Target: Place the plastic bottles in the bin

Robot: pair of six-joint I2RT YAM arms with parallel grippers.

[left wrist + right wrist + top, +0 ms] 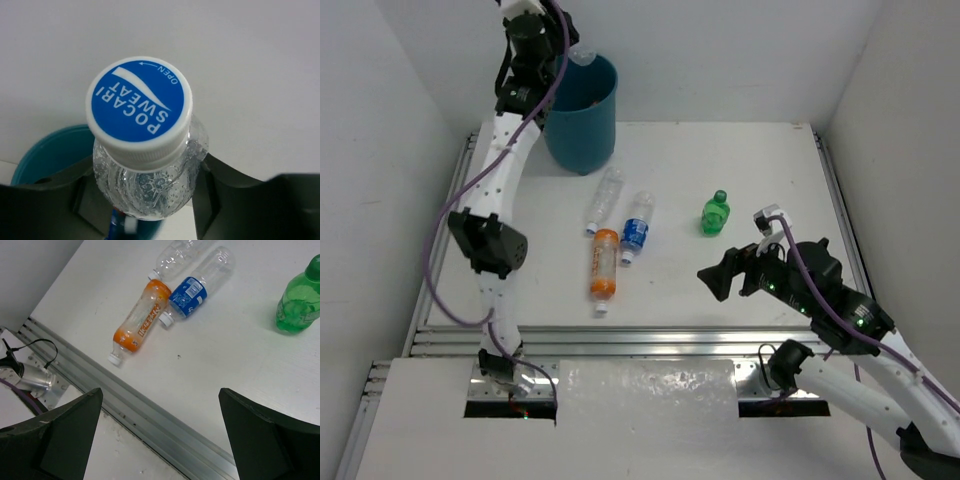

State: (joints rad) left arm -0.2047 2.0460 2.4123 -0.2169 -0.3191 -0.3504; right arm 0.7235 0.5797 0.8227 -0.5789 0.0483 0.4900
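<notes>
My left gripper (pixel 567 52) is raised over the teal bin (pixel 582 120) and is letting go of a clear bottle (pixel 150 180) with a blue and white cap (pixel 139 102). Below it shows the bin's rim (pixel 45 150). On the table lie a plain clear bottle (pixel 605 195), a blue-labelled bottle (pixel 636 228) and an orange-labelled bottle (pixel 604 265). A short green bottle (pixel 716 212) stands upright to their right. My right gripper (pixel 715 280) hovers open near the front edge, right of the orange bottle (pixel 142 320), with nothing between its fingers (pixel 75 430).
An aluminium rail (pixel 640 340) runs along the table's front edge, with side rails left and right. White walls enclose the table. A cable and a metal fitting (pixel 30 377) sit beyond the rail in the right wrist view.
</notes>
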